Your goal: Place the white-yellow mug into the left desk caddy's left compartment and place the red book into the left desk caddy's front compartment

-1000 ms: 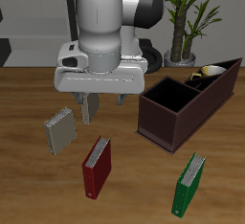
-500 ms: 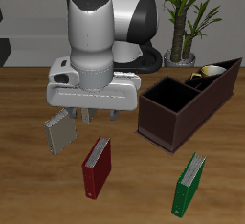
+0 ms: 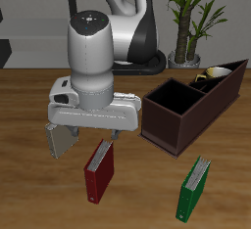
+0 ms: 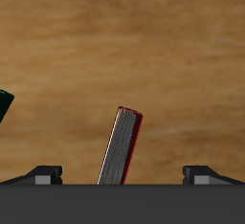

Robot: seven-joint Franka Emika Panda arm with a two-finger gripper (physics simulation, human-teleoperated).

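Red book (image 3: 98, 168): lower centre of the exterior frame, on the surface, under my gripper (image 4: 122, 174). Stiff, thin, light; I'd pinch across the covers. Fingers wide, empty.

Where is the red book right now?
The thin dark-red hardcover book stands on the wooden table near its front edge, just below the robot's hand, beside the grey book.

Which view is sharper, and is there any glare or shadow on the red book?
Exterior view: crisp, soft even light, no glare, the arm's faint shadow by the red book. Wrist view: wood grain blurry, book's page edges readable, gripper fingertips dark.
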